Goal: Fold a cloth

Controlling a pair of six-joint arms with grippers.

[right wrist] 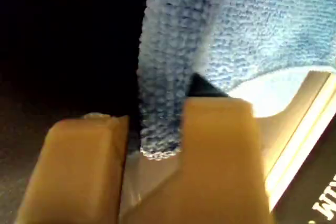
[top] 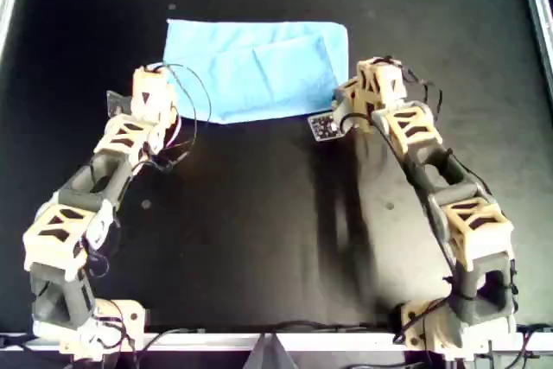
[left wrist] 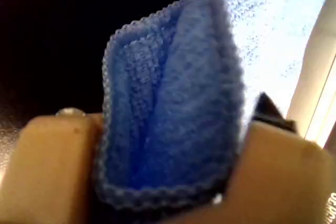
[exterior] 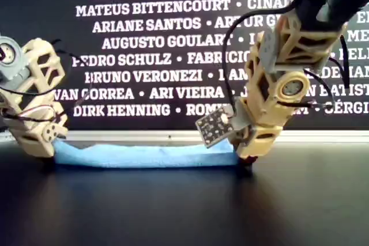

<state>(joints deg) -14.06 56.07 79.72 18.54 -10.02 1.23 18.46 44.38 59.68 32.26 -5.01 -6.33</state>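
Overhead view: left claw [top: 154, 84], right claw [top: 350, 97] each open around folded cloth [top: 255, 69] edge.

The cloth [top: 256, 71] lies flat on the table [top: 276, 239] in the far half of the overhead view, folded over on itself into a band that runs across the view. The left gripper [top: 149, 84] stands at the cloth's near corner on the overhead view's left, its jaws open around a bunched fold of the fabric (the left wrist view shows it between them). The right gripper [top: 367, 84] stands at the opposite end — on the overhead view's right — open around the cloth's edge. In the exterior view the cloth stretches low along the table between the two grippers, before a lettered wall [exterior: 155, 56].
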